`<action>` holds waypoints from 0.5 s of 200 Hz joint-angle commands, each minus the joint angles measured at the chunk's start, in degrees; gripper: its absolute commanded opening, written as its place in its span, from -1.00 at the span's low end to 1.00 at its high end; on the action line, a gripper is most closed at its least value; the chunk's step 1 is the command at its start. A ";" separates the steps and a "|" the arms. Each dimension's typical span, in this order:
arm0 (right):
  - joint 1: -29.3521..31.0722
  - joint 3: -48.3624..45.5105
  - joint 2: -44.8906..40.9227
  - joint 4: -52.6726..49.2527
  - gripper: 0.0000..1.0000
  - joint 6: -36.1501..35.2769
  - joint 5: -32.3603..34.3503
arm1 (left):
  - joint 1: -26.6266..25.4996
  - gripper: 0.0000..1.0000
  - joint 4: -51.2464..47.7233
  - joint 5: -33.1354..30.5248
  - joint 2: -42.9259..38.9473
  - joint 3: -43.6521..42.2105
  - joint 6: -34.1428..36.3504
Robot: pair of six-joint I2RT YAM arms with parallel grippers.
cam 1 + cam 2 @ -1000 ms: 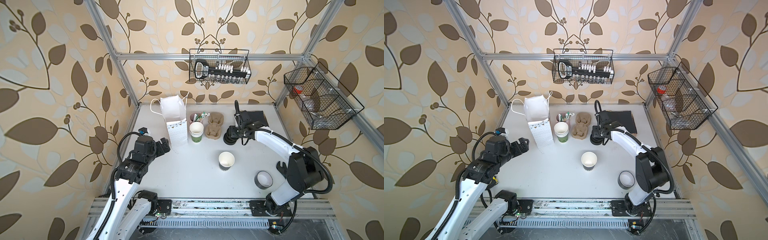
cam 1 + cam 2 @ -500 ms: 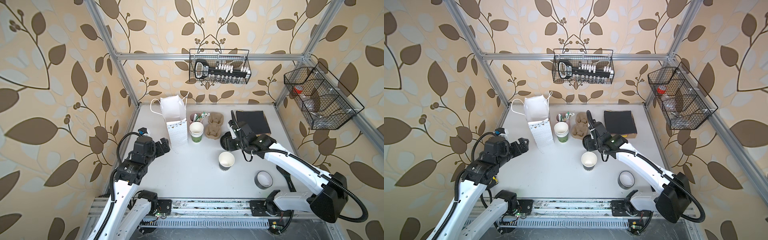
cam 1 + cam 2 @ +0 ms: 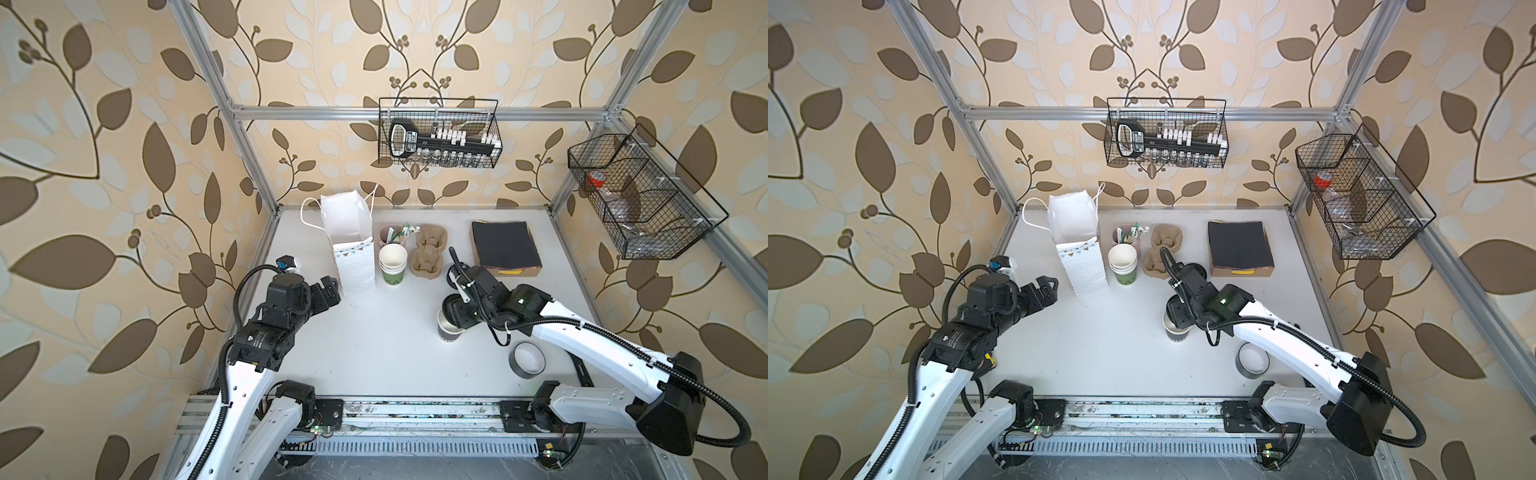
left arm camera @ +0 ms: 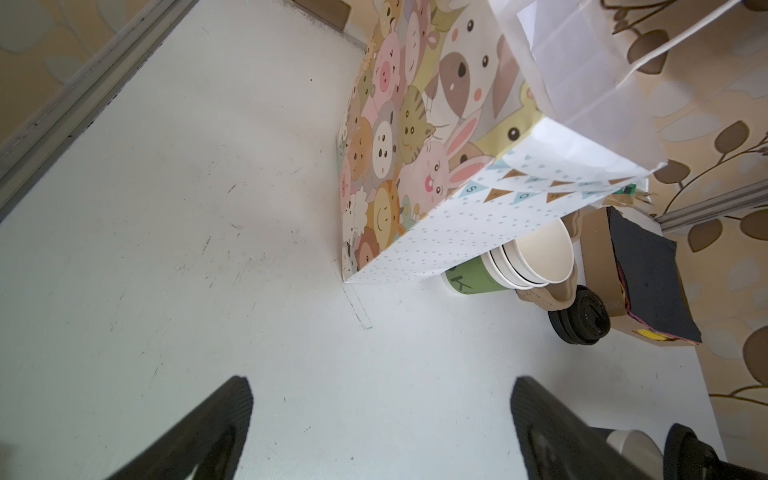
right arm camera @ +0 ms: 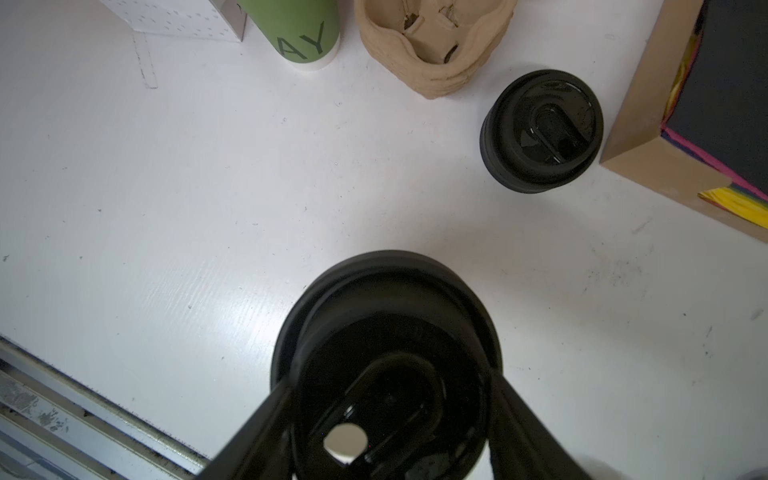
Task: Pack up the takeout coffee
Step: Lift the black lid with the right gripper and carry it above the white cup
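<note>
While the dark cup (image 3: 448,332) stands unsealed, well apart from the paper bag (image 3: 351,249) on the right arm's side, the right gripper (image 3: 455,309) pinches a black lid (image 5: 386,332) over its rim. Best to centre the lid, then press level. Bare table (image 3: 374,353) lies between cup and bag, and the left gripper (image 4: 382,428) hangs wide open beside the bag.

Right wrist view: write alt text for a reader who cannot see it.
Close up, the right gripper holds a black sip lid between its fingers over a white table. Beyond it stand a stack of black lids, a green paper cup, a moulded-pulp cup carrier and the corner of a cardboard box of dark sheets.
</note>
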 commanded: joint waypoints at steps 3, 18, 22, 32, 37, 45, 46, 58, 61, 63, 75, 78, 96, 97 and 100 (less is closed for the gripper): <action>0.81 0.06 1.46 -2.09 0.28 -0.70 1.63 | -0.34 0.98 1.01 0.66 -0.55 0.55 0.50; 1.34 0.69 2.69 -2.09 0.28 -0.97 1.85 | -0.34 0.98 1.01 0.56 -0.59 0.46 0.50; 1.51 0.86 3.03 -2.08 0.28 -1.05 1.77 | -0.34 0.98 1.01 0.55 -0.59 0.46 0.54; 1.88 1.31 3.90 -2.17 0.28 -1.17 1.89 | -0.40 0.98 1.01 0.46 -0.59 0.46 0.50; 2.10 1.44 4.35 -2.25 0.28 -1.14 1.94 | -0.34 0.98 0.95 0.50 -0.59 0.46 0.50; 2.26 1.57 4.87 -2.15 0.28 -1.11 1.98 | -0.31 0.98 0.94 0.47 -0.59 0.44 0.48; 2.27 1.62 4.91 -2.16 0.28 -1.16 1.94 | -0.31 0.98 0.98 0.48 -0.55 0.41 0.49; 2.40 1.57 5.28 -1.92 0.28 -1.10 1.98 | -0.33 0.98 0.98 0.45 -0.59 0.44 0.50; 2.52 1.62 5.33 -1.85 0.28 -1.05 1.98 | -0.36 0.98 1.00 0.35 -0.59 0.46 0.50; 2.61 1.65 5.38 -1.75 0.28 -1.09 1.99 | -0.34 0.98 1.01 0.40 -0.59 0.46 0.50; 2.95 1.71 5.56 -1.33 0.28 -1.17 1.96 | -0.32 0.98 1.10 0.40 -0.55 0.47 0.50; 3.03 1.74 5.57 -1.33 0.28 -1.22 1.98 | -0.31 0.98 1.10 0.41 -0.51 0.49 0.52; 3.54 2.24 6.04 -1.44 0.28 -1.05 2.33 | -0.31 0.98 1.10 0.36 -0.33 0.55 0.50; 3.58 2.27 6.06 -1.40 0.28 -1.03 2.34 | -0.31 0.98 1.10 0.34 -0.33 0.55 0.54; 3.63 2.42 6.17 -1.52 0.28 -0.97 2.34 | -0.31 0.98 1.10 0.35 -0.25 0.53 0.51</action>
